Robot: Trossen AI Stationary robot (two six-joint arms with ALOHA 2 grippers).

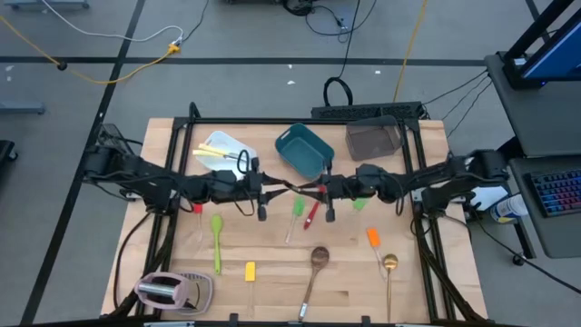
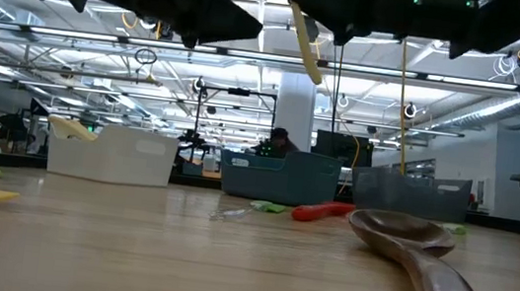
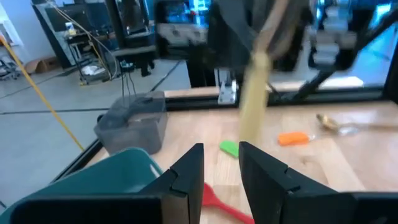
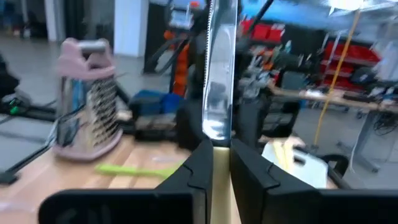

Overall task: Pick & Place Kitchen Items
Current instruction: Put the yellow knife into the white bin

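I'm holding a cream-handled knife (image 4: 217, 93) in the R gripper (image 4: 216, 163), jaws pinched on its handle, blade up, raised over mid-surface. L gripper (image 3: 221, 168) is waiting opposite, jaws part-open, empty. Next, I reckon: carrying it to the white tub (image 1: 221, 150) near the far edge, w/o clipping the L arm.

Both arms meet mid-desk (image 1: 272, 272) near the teal tub (image 1: 303, 150). White tub (image 1: 221, 151) and grey tub (image 1: 373, 141) flank it. Box grater (image 1: 172, 291) sits at the front left corner.

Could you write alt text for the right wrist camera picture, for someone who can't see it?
The right gripper has its jaws shut on a knife with a cream handle, blade pointing up. Beyond it a pinkish box grater stands on the wooden table, with a green utensil lying nearby.
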